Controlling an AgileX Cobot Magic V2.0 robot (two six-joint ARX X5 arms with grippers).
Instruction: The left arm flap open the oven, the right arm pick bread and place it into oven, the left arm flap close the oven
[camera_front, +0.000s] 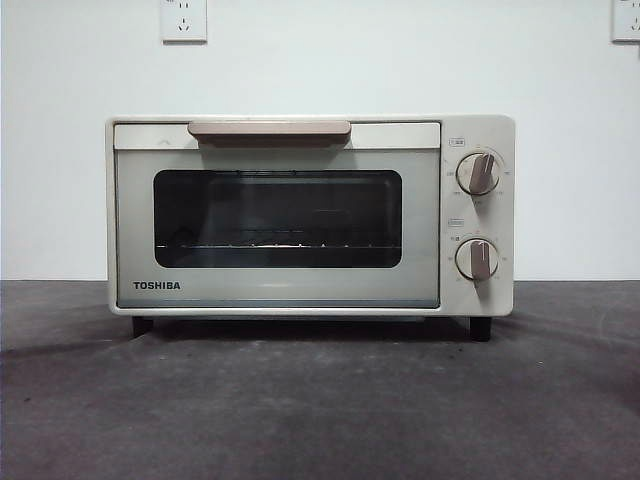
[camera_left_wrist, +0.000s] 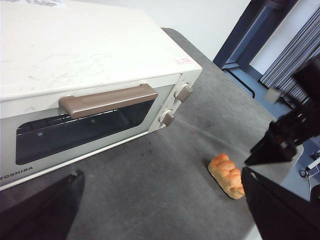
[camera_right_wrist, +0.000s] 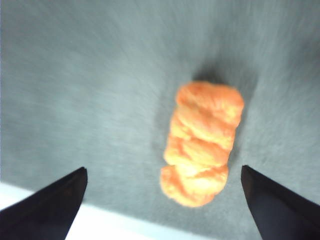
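Bread (camera_right_wrist: 202, 145) lies directly below my right gripper (camera_right_wrist: 162, 200), resting on the grey table (camera_right_wrist: 75, 90) near its pale front edge. My right jaws stand wide apart on either side of the loaf, not touching it. My left gripper (camera_left_wrist: 160, 210) hangs in front of the oven (camera_left_wrist: 90, 65), jaws also spread wide and holding nothing, with the beige handle (camera_left_wrist: 107, 100) ahead of them but not yet reached.

Task status, as judged from these views:
1. Door opening: not done. The oven (camera_front: 310, 215) door is shut flush, handle (camera_front: 269, 130) at the top, and the wire rack (camera_front: 275, 245) behind the glass is bare.
2. Bread pick and placement: not done. The loaf (camera_left_wrist: 227, 175) sits on the table, off the knob side of the oven and well apart from it.
3. Door closing: not done.

Clearances: open table (camera_front: 320, 400) runs in front of the door, giving room for it to swing down. The bread lies close to the table edge, so my right jaws have little margin on that side. My right arm (camera_left_wrist: 290, 135) stands beside the loaf, clear of the door's path.
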